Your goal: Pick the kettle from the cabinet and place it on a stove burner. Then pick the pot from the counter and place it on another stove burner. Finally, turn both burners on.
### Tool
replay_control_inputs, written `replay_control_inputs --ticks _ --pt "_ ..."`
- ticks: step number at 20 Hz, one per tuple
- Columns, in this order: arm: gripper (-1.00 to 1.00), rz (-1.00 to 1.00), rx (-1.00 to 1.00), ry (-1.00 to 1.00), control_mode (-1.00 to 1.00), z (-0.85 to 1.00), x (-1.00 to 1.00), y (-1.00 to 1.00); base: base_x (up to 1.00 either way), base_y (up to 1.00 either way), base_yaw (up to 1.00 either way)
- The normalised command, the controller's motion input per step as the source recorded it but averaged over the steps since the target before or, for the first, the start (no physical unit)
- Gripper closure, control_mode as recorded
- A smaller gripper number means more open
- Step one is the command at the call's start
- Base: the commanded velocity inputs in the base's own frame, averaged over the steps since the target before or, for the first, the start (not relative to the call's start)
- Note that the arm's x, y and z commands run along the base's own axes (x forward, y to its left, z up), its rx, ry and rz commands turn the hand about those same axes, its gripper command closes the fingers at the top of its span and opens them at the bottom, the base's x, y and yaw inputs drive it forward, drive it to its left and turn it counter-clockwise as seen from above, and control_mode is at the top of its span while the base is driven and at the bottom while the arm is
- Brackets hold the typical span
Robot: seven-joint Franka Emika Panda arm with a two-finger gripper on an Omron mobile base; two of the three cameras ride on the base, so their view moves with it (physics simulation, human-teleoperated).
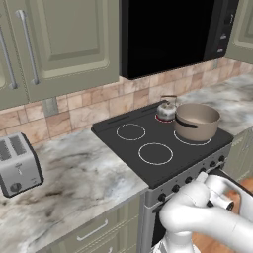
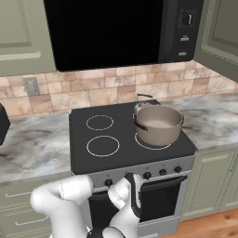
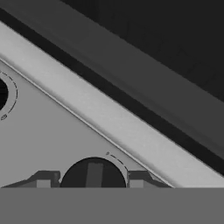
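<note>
The silver kettle (image 1: 166, 109) (image 2: 141, 105) stands on the rear right stove burner, with a reddish rim showing at its base. Just in front of it, the taupe pot (image 1: 196, 121) (image 2: 158, 124) rests on the front right burner. The two left burners (image 1: 155, 153) (image 2: 102, 145) are bare. My gripper (image 1: 201, 176) (image 2: 128, 178) (image 3: 91, 179) is low at the stove's front panel. Its fingertips (image 3: 43, 180) press on either side of a black knob (image 3: 93, 171). Up at the right hangs the olive-green cabinet (image 2: 222, 32).
A black microwave (image 1: 168, 34) (image 2: 116, 32) hangs over the cooktop. A silver toaster (image 1: 17, 165) sits on the marbled counter (image 1: 79, 178) to the left. More knobs (image 2: 162, 172) line the panel; another knob (image 3: 2, 92) shows at the left edge of the hand view.
</note>
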Motion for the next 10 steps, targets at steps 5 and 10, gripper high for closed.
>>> replay_control_inputs --ticks 5,10 --pt "1.00 0.07 -0.16 -0.13 -1.00 0.00 -0.20 -0.05 0.00 0.00 0.00" --pt "1.00 0.05 -0.16 -0.07 -1.00 0.00 -0.16 -0.06 0.00 0.00 0.00"
